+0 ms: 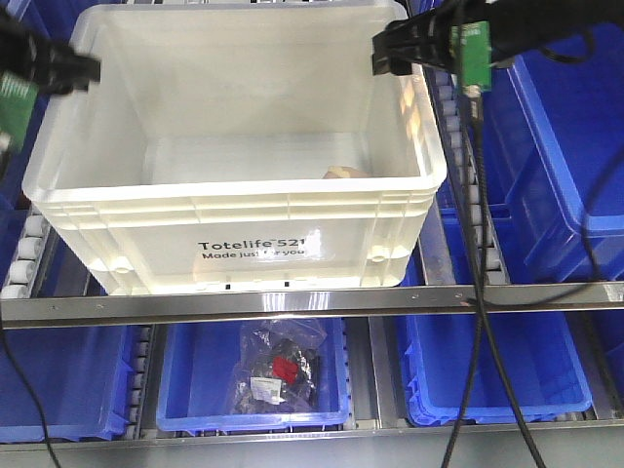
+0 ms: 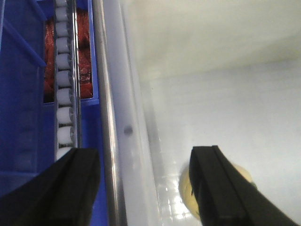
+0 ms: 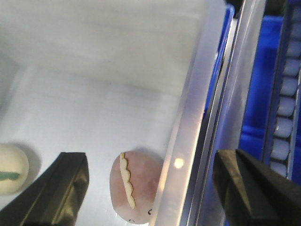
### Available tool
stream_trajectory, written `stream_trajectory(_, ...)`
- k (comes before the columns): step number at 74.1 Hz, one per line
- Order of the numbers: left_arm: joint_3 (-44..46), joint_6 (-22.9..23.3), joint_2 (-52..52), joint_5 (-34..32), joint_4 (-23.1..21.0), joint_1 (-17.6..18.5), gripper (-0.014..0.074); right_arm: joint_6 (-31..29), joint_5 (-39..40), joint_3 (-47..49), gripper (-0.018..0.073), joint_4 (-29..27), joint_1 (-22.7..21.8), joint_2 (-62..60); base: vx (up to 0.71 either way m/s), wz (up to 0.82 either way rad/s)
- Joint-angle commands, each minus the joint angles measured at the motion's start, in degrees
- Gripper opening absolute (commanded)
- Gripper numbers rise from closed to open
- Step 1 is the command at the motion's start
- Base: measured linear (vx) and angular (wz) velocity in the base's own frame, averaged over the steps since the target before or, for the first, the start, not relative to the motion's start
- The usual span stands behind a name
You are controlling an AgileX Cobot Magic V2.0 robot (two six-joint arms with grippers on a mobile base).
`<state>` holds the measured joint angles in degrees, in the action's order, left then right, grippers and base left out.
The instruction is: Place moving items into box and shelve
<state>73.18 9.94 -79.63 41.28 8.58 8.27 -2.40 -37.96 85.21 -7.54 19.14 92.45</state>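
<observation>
White box (image 1: 244,210) on shelf rollers holds two toys (image 3: 134,186). Left tool (image 2: 143,186) and right tool (image 3: 150,188) straddle opposite rims, jaws apart. Box likely light, stiff; grip the rims.

Strong overhead light is being thrown onto the white box (image 1: 244,210), whose front rim and right wall are being washed out by glare. Both wrist views are being softened by blur. A bright spot is being reflected on the crate rim (image 3: 178,163), and the nearby fingers (image 2: 225,188) are being rendered as dark, unfocused shapes.
</observation>
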Motion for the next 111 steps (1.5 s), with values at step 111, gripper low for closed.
stream_trajectory(111,-56.07,0.78,76.85,-24.21,0.23,0.42,0.0394,-8.38,44.59,-74.99,0.0407,-1.08,0.09,-79.07,0.0,0.0)
